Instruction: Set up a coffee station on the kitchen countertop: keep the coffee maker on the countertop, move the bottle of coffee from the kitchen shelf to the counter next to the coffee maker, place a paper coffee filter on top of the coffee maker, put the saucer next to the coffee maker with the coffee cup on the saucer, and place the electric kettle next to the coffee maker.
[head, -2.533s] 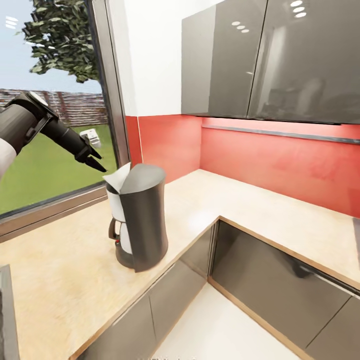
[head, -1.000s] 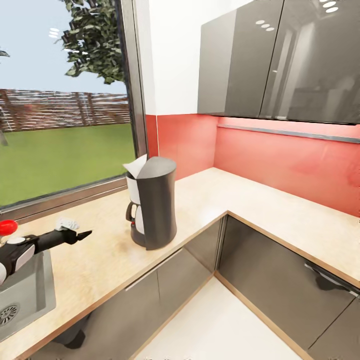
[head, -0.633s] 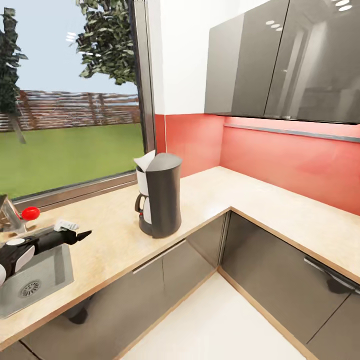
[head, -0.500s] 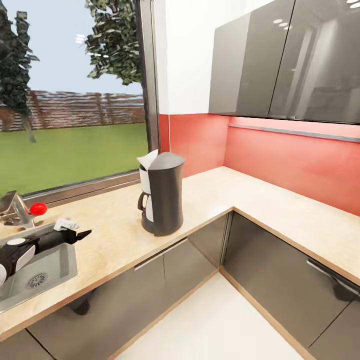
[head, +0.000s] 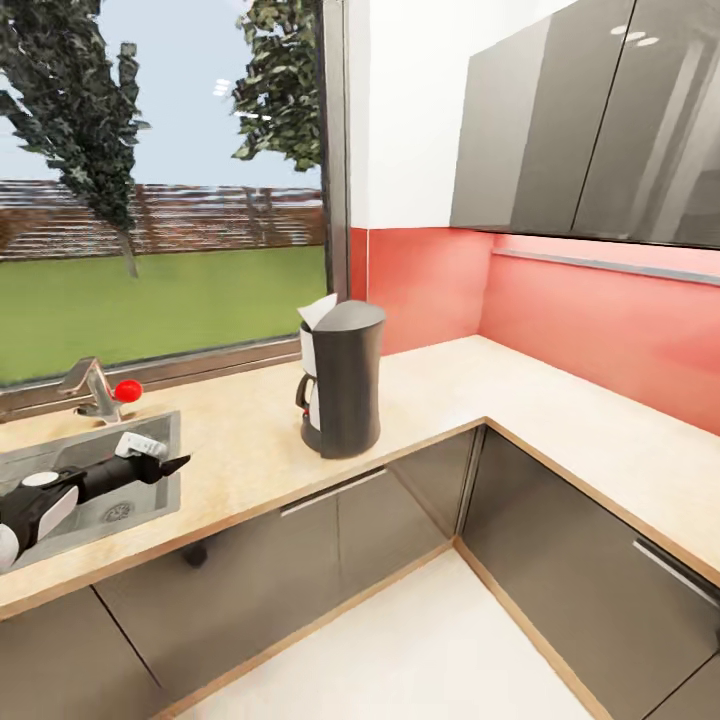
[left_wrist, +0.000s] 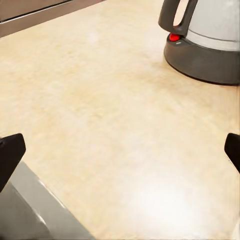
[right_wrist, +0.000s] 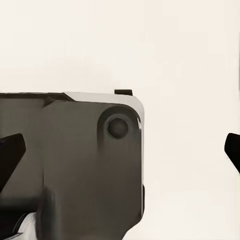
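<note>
Nearest, the left pincer (head: 178, 464) hangs low over the sink (head: 150, 500), empty; in the left wrist view its two dark fingertips (left_wrist: 11, 155) sit at opposite edges, spread wide with nothing between them. The right wrist view likewise has the right pincer (right_wrist: 120, 155) spread wide and holding nothing, its tips at the frame's sides, looking down at a dark rounded block over pale floor that I cannot identify.

Beyond the sink, the light wood-grain surface (head: 250, 450) carries the coffee maker (head: 345, 380), upright near the front edge and well apart from the left pincer. The paper coffee filter (head: 320, 310) sits on top of it, one white corner poking up at the window side, so that step looks done. In the left wrist view the machine's dark base, black handle and small red switch (left_wrist: 174, 37) show across bare worktop.

The coffee maker should stay put; it looks tall and top-heavy, so a bump could tip it or shake the light, limp filter loose. The filter would crumple under a hard pinch; take it by the raised corner.

Farther back, the faucet with a red knob (head: 127, 390) stands under the window (head: 160, 200).
</note>
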